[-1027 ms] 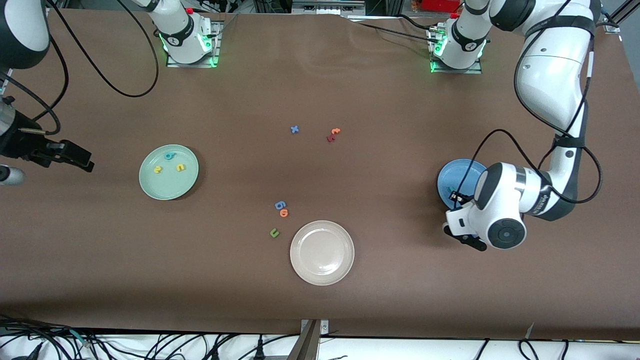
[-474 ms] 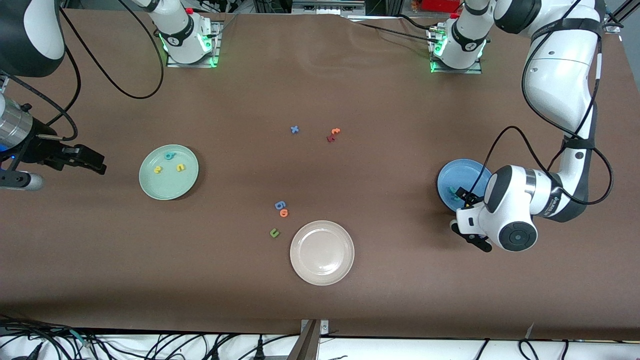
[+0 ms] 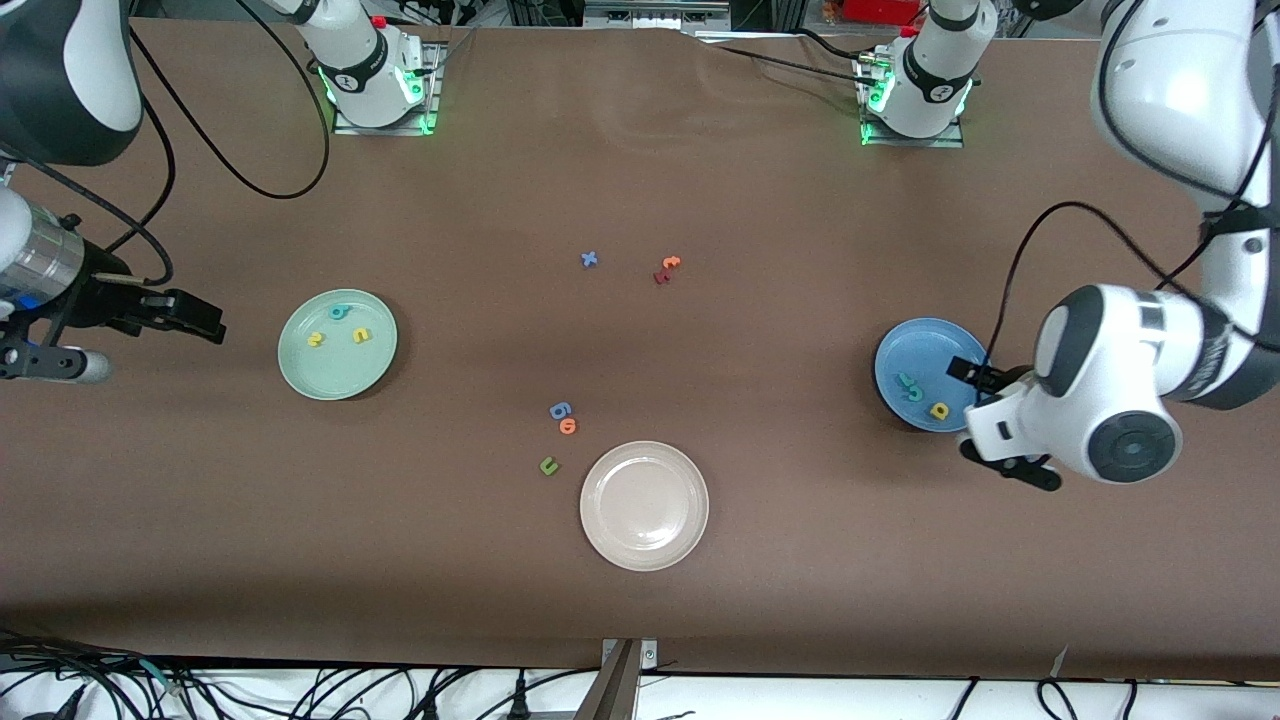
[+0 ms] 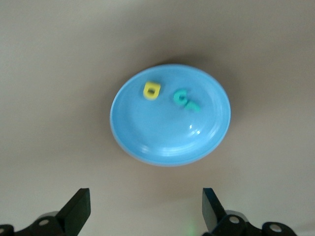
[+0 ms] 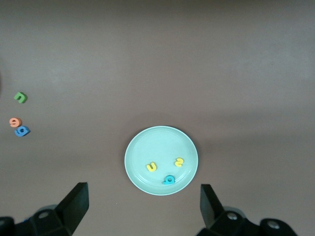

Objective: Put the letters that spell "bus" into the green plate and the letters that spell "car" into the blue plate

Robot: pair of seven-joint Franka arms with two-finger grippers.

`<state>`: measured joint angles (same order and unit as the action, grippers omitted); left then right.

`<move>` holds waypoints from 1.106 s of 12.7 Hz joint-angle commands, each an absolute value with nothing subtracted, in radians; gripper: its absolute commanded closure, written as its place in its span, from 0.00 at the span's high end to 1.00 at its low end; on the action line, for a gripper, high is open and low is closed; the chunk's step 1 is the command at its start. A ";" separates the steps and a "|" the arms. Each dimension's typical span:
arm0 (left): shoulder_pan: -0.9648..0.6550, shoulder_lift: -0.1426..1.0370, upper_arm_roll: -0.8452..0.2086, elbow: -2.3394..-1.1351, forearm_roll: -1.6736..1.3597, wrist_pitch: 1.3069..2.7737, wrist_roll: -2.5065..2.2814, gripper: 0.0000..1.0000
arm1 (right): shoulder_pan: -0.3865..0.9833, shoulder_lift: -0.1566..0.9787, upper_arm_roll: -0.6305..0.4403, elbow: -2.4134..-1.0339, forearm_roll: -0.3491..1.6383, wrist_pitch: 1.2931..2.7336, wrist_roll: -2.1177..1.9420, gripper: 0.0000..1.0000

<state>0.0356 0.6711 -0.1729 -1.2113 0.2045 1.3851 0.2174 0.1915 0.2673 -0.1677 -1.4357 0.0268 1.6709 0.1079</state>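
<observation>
The green plate holds a teal b, a yellow u and a yellow s. My right gripper hangs open and empty over bare table beside this plate, toward the right arm's end; its wrist view shows the same plate ahead of the open gripper. The blue plate holds a yellow a and a teal c and r lying close together. My left gripper is open and empty, raised at that plate's edge, with the fingertips off the plate.
A cream-white plate sits nearest the front camera. Beside it lie a green u, an orange letter and a blue letter. Mid-table lie a blue x, an orange t and a dark red letter.
The left gripper opened and drew off the blue plate toward the left arm's end, uncovering the yellow a lying in it. The right gripper shifted slightly toward the green plate.
</observation>
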 commanded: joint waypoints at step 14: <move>-0.003 0.037 0.015 -1.678 0.058 1.535 0.064 1.00 | 0.221 0.290 -0.166 -1.424 0.005 1.661 0.135 1.00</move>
<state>0.0316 0.1521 -0.0459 -1.5749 0.0957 1.4726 0.0800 0.2159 0.2936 -0.1670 -1.4316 0.0238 1.6731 0.1184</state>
